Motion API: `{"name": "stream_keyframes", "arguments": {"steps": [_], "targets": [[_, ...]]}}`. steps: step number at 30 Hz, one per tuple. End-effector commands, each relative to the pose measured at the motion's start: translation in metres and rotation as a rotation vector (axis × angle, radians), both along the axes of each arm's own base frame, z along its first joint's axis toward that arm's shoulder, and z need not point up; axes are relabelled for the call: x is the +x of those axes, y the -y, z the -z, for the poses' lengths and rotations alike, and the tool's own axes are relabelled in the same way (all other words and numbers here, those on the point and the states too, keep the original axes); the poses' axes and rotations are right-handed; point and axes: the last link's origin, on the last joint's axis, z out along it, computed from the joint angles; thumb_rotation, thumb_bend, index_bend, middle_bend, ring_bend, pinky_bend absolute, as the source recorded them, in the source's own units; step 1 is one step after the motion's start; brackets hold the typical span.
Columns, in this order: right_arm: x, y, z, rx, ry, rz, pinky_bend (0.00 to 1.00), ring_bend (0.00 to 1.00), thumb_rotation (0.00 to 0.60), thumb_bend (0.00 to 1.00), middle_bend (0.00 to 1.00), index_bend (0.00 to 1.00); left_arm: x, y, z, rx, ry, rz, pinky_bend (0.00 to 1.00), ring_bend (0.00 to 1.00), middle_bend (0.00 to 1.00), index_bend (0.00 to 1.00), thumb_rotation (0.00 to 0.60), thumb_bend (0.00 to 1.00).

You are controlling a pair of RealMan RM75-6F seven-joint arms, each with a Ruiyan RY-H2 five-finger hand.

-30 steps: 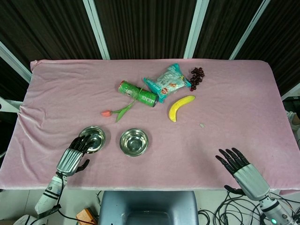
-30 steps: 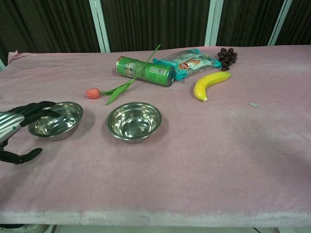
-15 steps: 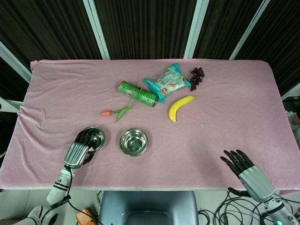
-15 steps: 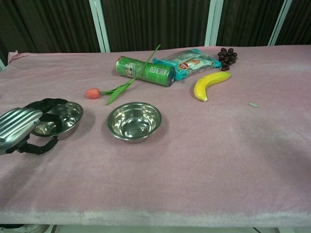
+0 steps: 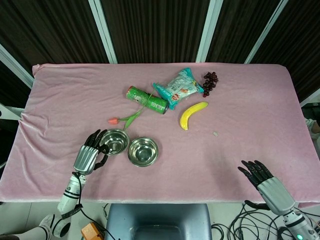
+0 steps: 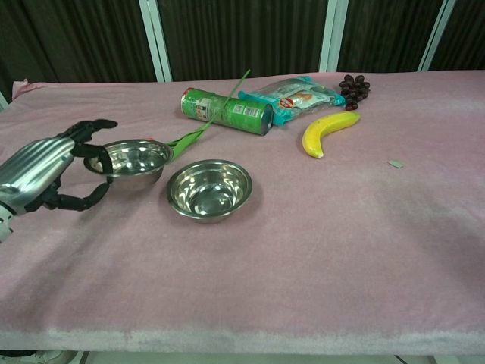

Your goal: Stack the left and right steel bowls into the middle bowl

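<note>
My left hand (image 5: pixel 90 156) grips a steel bowl (image 5: pixel 116 141) by its left rim and holds it raised just above the pink cloth. In the chest view the same bowl (image 6: pixel 136 161) hangs level in the left hand (image 6: pixel 45 176), with fingers over the rim and the thumb below. A second steel bowl (image 5: pixel 143 151) stands on the cloth right beside it, shown in the chest view as the middle bowl (image 6: pixel 209 189). My right hand (image 5: pixel 265 182) hovers at the table's front right edge, fingers spread and holding nothing.
Behind the bowls lie a tulip (image 5: pixel 125 120), a green can (image 5: pixel 146 100), a snack bag (image 5: pixel 179 86), grapes (image 5: pixel 210 82) and a banana (image 5: pixel 192 114). A small scrap (image 5: pixel 215 133) lies to the right. The pink table (image 5: pixel 60 100) stretches far behind my hands.
My left hand closed on the left bowl, lifted it and carried it right and back toward the middle bowl. The right hand drew slightly back toward the front edge.
</note>
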Motion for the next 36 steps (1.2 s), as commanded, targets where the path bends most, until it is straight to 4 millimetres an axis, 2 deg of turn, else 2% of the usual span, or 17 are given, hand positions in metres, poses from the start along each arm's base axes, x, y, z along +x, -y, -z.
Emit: {"name": "stream_keyframes", "arguments": {"steps": [1,3,5,8,14,18,24,27,30,32,36], "targets": [[0.000,0.000,0.000,0.001,0.000,0.001,0.00,0.00,0.550,0.25,0.00,0.00,0.010,-0.004,-0.008,0.024,0.026,0.024,0.16,0.03,0.08,0.65,0.600,0.45],[0.000,0.001,0.001,0.004,0.001,0.003,0.00,0.00,0.549,0.25,0.00,0.00,0.022,-0.006,-0.013,0.039,0.060,0.048,0.16,0.03,0.09,0.65,0.600,0.45],[0.000,0.001,0.002,0.008,0.000,0.003,0.00,0.00,0.549,0.25,0.00,0.00,0.057,-0.005,-0.015,0.034,0.105,0.131,0.16,0.03,0.09,0.65,0.600,0.44],[0.000,0.001,0.002,0.007,0.002,0.003,0.00,0.00,0.549,0.25,0.00,0.00,0.079,0.002,-0.009,0.008,0.080,0.164,0.16,0.03,0.09,0.65,0.600,0.43],[0.001,0.001,-0.001,0.003,0.009,0.001,0.00,0.00,0.549,0.25,0.00,0.00,0.101,0.016,0.015,-0.069,0.017,0.184,0.15,0.02,0.09,0.63,0.600,0.41],[0.001,0.001,-0.003,0.001,0.016,-0.001,0.00,0.00,0.548,0.25,0.00,0.00,0.103,0.020,0.032,-0.094,-0.037,0.187,0.15,0.01,0.08,0.61,0.600,0.41],[0.001,0.000,-0.005,-0.003,0.023,-0.004,0.00,0.00,0.547,0.25,0.00,0.00,0.097,0.019,0.048,-0.131,-0.107,0.163,0.15,0.00,0.07,0.54,0.600,0.39],[0.001,0.000,-0.005,-0.002,0.024,-0.005,0.00,0.00,0.548,0.25,0.00,0.00,0.093,0.018,0.052,-0.139,-0.133,0.149,0.14,0.00,0.04,0.37,0.600,0.38],[0.001,-0.001,-0.006,-0.003,0.025,-0.007,0.00,0.00,0.549,0.25,0.00,0.00,0.091,0.017,0.052,-0.146,-0.136,0.129,0.14,0.00,0.01,0.13,0.600,0.37],[0.001,-0.001,-0.006,-0.005,0.027,-0.008,0.00,0.00,0.548,0.25,0.00,0.00,0.089,0.018,0.049,-0.152,-0.144,0.125,0.13,0.00,0.00,0.04,0.600,0.37],[0.001,-0.001,-0.008,-0.014,0.029,-0.006,0.00,0.00,0.548,0.25,0.00,0.00,0.077,0.029,0.028,-0.164,-0.177,0.134,0.13,0.00,0.00,0.00,0.600,0.36]]}}
